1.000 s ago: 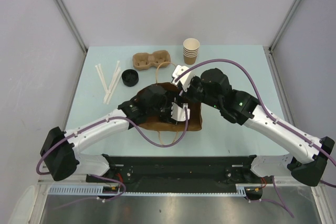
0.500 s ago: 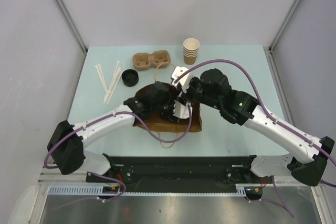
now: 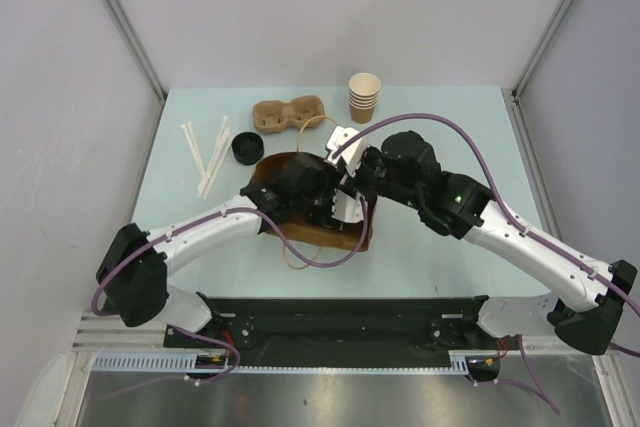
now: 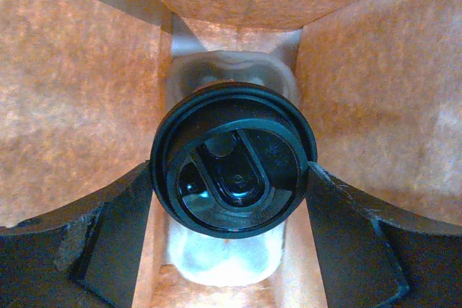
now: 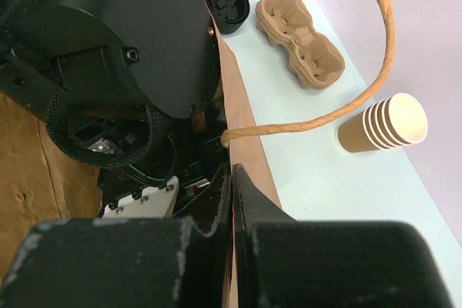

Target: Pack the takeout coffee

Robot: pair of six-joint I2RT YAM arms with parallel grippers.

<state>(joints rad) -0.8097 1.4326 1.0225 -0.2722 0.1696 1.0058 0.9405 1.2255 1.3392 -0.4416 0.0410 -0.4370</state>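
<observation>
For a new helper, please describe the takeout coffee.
A brown paper bag sits on the pale table. Inside, in the left hand, sits a cup with a round black plastic lid; the stacked tan paper cups lack lids, the loose black lid lacks a cup.

I log: left arm [image 3: 200,232] and right arm [image 3: 530,242] white shells, black joints | purple cable [image 3: 440,119] looping off each | green light [image 3: 459,187] on right forearm | left tool [image 4: 232,185] fingers [image 4: 108,243] matte black, edges scuffed | right tool [image 5: 232,200] black, flecked pale
</observation>
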